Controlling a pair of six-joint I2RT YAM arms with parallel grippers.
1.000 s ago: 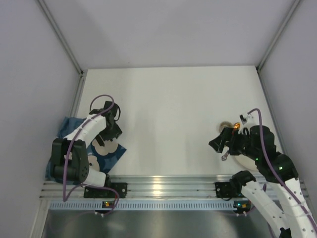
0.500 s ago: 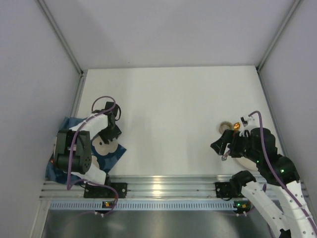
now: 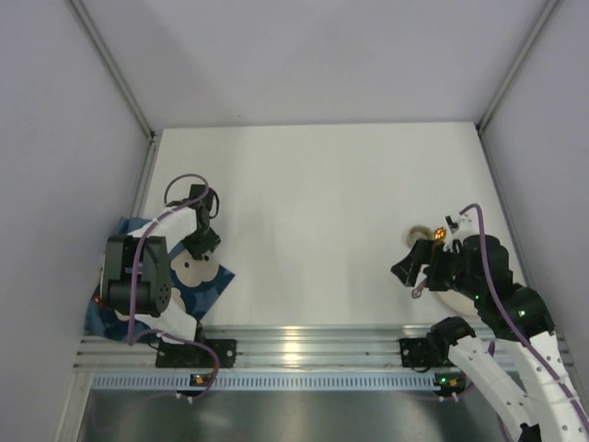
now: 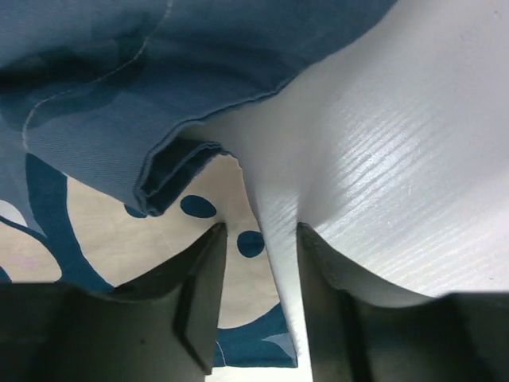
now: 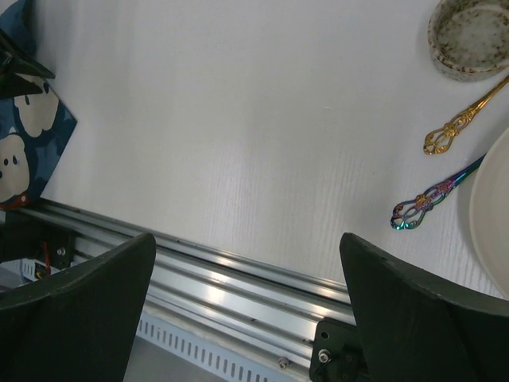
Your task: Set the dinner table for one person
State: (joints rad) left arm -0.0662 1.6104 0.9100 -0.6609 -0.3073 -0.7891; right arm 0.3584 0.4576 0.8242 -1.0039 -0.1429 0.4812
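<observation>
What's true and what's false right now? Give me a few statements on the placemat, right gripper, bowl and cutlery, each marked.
1. The right gripper is open and empty. True.
2. The placemat lies flat mid-table. False: it is rumpled, with a folded edge, at the dinner table's near left corner.
3. A gold utensil and an iridescent utensil lie beside the plate. True.
4. The small bowl sits on the placemat. False: it stands on the bare dinner table, at the right.

On table (image 3: 322,203) — placemat (image 5: 24,151) left, bowl (image 5: 469,36), plate (image 5: 495,215) right
</observation>
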